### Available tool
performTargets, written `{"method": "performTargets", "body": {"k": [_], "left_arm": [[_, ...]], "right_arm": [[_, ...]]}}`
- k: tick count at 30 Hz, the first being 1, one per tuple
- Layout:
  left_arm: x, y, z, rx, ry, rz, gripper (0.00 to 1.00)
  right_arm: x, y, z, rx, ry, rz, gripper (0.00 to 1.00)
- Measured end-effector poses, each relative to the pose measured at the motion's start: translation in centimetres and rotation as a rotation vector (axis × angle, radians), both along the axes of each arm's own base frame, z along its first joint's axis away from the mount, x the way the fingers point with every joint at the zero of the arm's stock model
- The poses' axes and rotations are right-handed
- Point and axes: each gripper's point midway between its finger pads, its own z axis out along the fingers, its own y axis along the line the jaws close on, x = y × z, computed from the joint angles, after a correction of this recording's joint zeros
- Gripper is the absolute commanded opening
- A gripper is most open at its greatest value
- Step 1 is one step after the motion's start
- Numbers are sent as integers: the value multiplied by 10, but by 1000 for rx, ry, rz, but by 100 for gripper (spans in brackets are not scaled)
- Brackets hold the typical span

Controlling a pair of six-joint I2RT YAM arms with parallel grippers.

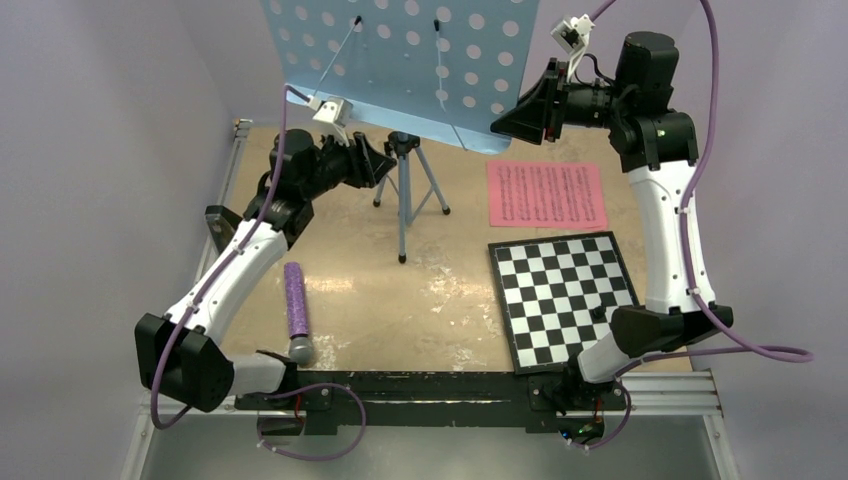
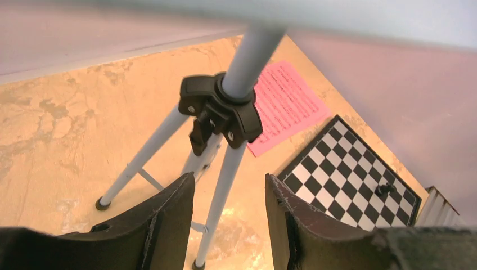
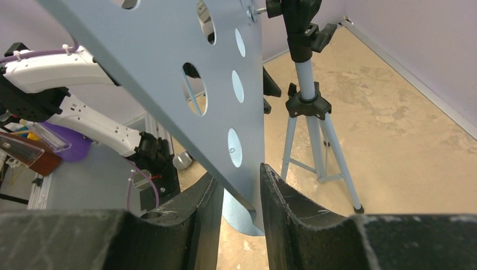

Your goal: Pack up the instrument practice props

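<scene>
Music stand (image 1: 390, 95) is stood upright on its tripod, far-centre on the counter (image 1: 440, 300), w/ the light-blue perforated plate tilted up top. The plate's lower corner is between the right jaws, which are parted around its thin edge. The left jaws are parted, nothing gripped. The black tripod hub (image 2: 222, 109) sits just above & beyond their tips. 1 leg (image 2: 218, 208) is seen through the gap, but whether it lies between the tips or just past them can't be told.

Handling, as judged: the stand is prob. light but tall & top-heavy, so it's easily tipped. The plate is thin sheet, stiff enough yet springy & smooth, so an edge pinch could slip or swing the plate on its tilt joint. The pole (image 2: 253, 56) is a slick painted tube. A firmer hold is offered just above the hub, where the collar gives a shoulder against sliding. W/ 1 hold on the plate & 1 low on the pole, the stand could be steadied while the 3 legs are folded.

Pink sheet (image 1: 547, 193) is laid flat on the counter, below the right jaws & well apart from the tripod. It's limp, thin paper, hard to lift flat, so an edge would need to be worked up. Checkered board (image 1: 565, 295) lies just nearside of it. It's not a prop, & the small dark piece (image 1: 598, 313) on it is too small to ID. A purple rod (image 1: 296, 300) lies on the counter below the left jaws. No metronome is made out.
</scene>
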Motion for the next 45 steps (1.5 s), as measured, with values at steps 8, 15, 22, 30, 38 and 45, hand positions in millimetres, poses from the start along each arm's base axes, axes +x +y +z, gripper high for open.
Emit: {"method": "performTargets", "body": {"k": [8, 15, 22, 30, 38, 45], "left_arm": [[-30, 2, -31, 72, -2, -88, 58], [-49, 4, -71, 180, -50, -175, 60], [-57, -6, -82, 208, -130, -247, 56], [-45, -20, -89, 185, -203, -259, 54], [-36, -14, -98, 318, -147, -264, 53], [-51, -1, -118, 459, -113, -332, 53]], "right_arm": [[-10, -2, 7, -1, -27, 0, 66], [-41, -15, 27, -4, -104, -17, 96], [-68, -65, 51, -17, -211, -187, 97], [-10, -105, -20, 29, 6, -294, 92], [144, -122, -137, 139, 268, -225, 84], [171, -40, -155, 132, 165, -46, 84]]}}
